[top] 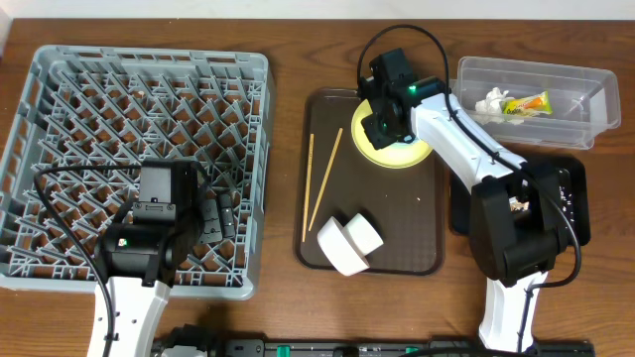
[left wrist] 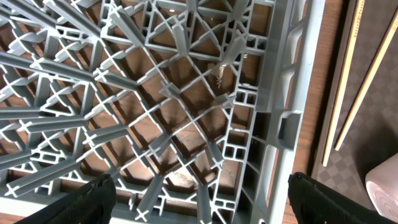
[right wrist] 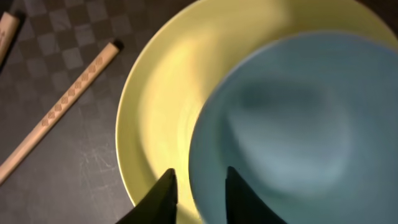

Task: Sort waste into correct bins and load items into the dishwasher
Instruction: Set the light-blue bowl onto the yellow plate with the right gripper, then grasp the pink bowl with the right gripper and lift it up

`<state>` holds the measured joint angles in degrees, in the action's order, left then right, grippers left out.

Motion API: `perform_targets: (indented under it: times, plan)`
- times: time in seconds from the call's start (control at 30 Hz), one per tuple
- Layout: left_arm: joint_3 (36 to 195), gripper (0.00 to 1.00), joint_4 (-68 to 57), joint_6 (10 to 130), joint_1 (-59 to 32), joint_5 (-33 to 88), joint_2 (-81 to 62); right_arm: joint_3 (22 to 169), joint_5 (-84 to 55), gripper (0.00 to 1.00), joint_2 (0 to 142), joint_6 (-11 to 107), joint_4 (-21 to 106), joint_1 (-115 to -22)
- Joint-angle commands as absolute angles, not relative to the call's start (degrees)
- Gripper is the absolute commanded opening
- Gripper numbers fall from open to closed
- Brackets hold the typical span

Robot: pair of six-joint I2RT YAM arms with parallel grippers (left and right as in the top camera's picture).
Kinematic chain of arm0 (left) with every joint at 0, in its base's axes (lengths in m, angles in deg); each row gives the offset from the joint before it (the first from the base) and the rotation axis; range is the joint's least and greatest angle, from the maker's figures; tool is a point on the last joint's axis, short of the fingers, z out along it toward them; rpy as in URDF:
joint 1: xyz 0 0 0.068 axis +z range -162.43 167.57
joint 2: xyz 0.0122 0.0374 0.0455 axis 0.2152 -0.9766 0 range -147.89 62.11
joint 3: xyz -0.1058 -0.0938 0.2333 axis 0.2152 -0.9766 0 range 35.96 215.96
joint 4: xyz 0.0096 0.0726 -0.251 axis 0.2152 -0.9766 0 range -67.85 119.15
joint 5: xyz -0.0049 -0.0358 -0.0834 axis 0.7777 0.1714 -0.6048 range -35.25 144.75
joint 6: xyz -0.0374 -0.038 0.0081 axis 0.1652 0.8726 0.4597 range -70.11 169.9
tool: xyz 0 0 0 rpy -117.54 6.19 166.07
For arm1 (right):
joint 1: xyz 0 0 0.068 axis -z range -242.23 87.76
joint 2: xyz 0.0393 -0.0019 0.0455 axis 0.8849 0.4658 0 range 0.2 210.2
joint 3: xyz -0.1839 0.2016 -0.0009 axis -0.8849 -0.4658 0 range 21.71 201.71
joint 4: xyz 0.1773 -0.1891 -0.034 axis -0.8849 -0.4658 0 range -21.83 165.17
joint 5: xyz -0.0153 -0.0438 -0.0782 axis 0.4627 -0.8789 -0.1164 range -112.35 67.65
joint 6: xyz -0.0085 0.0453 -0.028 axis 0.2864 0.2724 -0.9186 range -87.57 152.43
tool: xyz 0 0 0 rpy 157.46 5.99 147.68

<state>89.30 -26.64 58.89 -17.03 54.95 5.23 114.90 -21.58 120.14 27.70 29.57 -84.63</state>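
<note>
My right gripper (top: pixel 382 124) (right wrist: pixel 200 186) is over the yellow plate (top: pixel 402 154) (right wrist: pixel 155 93) on the brown tray. It is open astride the rim of the light blue bowl (right wrist: pixel 292 124), which is hidden under it in the overhead view. Two chopsticks (top: pixel 316 183) (left wrist: pixel 348 93) (right wrist: pixel 62 112) lie left of the plate. A white cup (top: pixel 365 231) and pale pink bowl (top: pixel 337 250) lie at the tray's front. My left gripper (top: pixel 220 213) (left wrist: pixel 202 205) is open and empty above the grey dish rack (top: pixel 60 89) (left wrist: pixel 267 93), near its right wall.
The brown serving tray (top: pixel 417 218) lies in the middle of the table. The clear tub (top: pixel 585 99) at the back right holds the white tissue (top: pixel 493 99) and the snack wrapper (top: pixel 526 104). The black tray (top: pixel 571 198) with crumbs (top: pixel 516 205) lies by the right arm's base.
</note>
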Motion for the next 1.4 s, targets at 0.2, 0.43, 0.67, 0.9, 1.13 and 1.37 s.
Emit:
perform_targets:
  times: [0.2, 0.43, 0.67, 0.9, 1.13, 1.37]
  plan:
    - [90.3, 0.91, -26.9, 58.5, -17.1, 55.2, 5.3, 115.5, -12.2, 0.34, 113.7, 28.1, 21.1, -83.4]
    - [90.3, 0.91, -26.9, 58.5, -17.1, 55.2, 5.3, 115.5, 9.0, 0.41, 108.2, 12.0, 7.2, -78.9]
    - [90.3, 0.91, -26.9, 58.5, -17.1, 55.2, 5.3, 111.5, 13.1, 0.47, 108.5, 2.2, -4.6, -76.5]
    - [90.3, 0.91, -26.9, 58.5, -17.1, 55.2, 5.3, 101.2, 19.7, 0.47, 108.5, -1.3, -1.3, -76.9]
    - [90.3, 0.91, -26.9, 58.5, -17.1, 55.2, 5.3, 94.1, 25.7, 0.44, 108.5, -0.7, 4.0, -77.2]
    - [90.3, 0.91, -27.0, 58.5, -17.1, 55.2, 5.3, 90.4, 25.9, 0.42, 108.5, -0.6, 6.9, -79.5]
